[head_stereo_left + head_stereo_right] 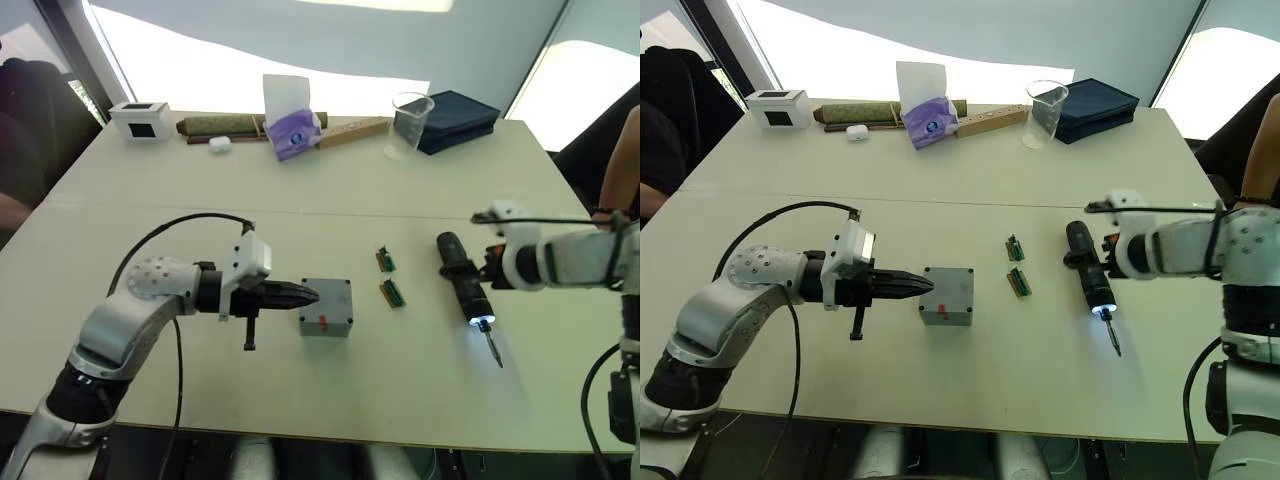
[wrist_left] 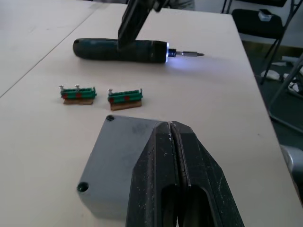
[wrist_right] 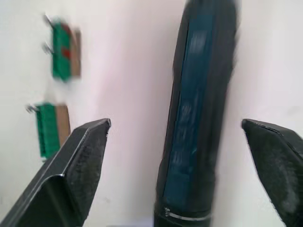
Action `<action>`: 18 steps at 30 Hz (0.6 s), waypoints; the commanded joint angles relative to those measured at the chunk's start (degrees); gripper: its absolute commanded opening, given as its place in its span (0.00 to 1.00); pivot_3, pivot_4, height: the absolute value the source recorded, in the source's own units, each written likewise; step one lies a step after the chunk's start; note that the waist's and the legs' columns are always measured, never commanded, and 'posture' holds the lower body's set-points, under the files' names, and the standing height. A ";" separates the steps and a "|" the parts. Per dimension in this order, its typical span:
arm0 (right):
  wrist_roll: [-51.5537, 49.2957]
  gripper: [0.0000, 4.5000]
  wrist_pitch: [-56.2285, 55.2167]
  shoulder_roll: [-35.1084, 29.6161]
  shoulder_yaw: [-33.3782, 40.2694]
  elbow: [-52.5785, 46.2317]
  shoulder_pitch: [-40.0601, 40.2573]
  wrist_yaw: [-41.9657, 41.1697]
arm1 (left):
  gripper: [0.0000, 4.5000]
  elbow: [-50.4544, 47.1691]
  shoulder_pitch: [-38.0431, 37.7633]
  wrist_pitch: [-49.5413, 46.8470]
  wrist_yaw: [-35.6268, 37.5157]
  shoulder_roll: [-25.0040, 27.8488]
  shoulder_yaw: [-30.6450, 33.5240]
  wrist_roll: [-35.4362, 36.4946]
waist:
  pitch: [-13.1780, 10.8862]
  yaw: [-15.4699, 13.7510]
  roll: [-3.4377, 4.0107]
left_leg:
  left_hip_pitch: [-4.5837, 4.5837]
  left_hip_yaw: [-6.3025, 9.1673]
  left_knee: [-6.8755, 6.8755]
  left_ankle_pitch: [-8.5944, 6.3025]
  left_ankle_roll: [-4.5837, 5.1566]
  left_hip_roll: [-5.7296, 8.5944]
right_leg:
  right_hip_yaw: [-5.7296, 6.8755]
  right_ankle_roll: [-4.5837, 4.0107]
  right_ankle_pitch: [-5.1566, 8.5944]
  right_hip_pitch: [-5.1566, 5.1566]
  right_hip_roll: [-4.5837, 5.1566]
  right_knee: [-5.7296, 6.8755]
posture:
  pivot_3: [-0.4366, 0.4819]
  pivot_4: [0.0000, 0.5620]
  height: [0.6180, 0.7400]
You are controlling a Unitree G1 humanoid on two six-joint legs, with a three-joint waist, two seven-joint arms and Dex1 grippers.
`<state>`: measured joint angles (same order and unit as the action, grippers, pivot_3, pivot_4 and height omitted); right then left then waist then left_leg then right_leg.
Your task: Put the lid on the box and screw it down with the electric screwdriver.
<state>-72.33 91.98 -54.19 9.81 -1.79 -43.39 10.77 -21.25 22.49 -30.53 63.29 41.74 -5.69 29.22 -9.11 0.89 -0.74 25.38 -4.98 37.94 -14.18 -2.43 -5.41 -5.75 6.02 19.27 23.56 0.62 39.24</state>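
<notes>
**Now: open claw straddles the screwdriver barrel**

Right gripper point(image 3: 177, 156) spreads wide around the black cylindrical electric screwdriver point(image 1: 464, 280), lying right of 2 green circuit boards point(image 1: 389, 277). Rigid, smooth, probably slippery: grip mid-barrel. Left gripper point(image 2: 173, 142), clenched empty, hovers by the lidded grey plastic box point(image 1: 327, 306).

Two small green circuit boards point(image 1: 390, 278) sit between the box point(image 1: 327, 306) and the electric screwdriver point(image 1: 463, 280); bare surface point(image 1: 400, 390) lies open in front of all three.

Matt grey plastic box point(image 1: 326, 306), matt black screwdriver point(image 1: 464, 282) w/ metal bit, smooth tabletop point(image 1: 300, 190)
</notes>
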 commanded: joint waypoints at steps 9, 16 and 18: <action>17.19 0.46 -24.52 -1.99 -13.84 -23.62 7.77 -32.45 | 0.00 4.07 -6.15 4.31 -1.37 5.21 3.56 -5.33 | -0.01 0.17 0.00 | 0.00 0.00 0.05 0.00 0.01 -0.02 | 0.02 -0.01 0.00 -0.01 0.02 0.00 | 0.48 0.27 0.85; 26.15 0.01 -31.31 4.64 -23.25 -27.27 14.04 -38.08 | 0.00 8.63 -4.16 5.66 -4.16 0.30 -0.72 -9.08 | 0.00 -0.12 -0.03 | 0.01 0.04 0.08 0.00 0.01 -0.02 | 0.08 0.00 0.00 -0.05 0.01 0.01 | 0.48 0.27 0.85; 28.27 0.01 -32.54 6.69 -24.76 -27.07 14.83 -38.67 | 0.00 9.50 -3.77 6.33 -4.52 -1.08 -1.85 -10.01 | 0.00 -0.12 -0.03 | 0.03 0.02 0.13 0.00 0.00 -0.01 | 0.06 0.01 0.00 -0.04 0.02 0.03 | 0.48 0.27 0.85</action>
<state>-45.82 61.47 -48.05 -15.49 -27.22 -28.08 -27.34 -11.45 17.70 -25.56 59.31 41.05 -7.51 19.97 -9.12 0.77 -0.77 25.40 -4.95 38.08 -14.18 -2.43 -5.41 -5.68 6.02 19.27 23.51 0.64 39.27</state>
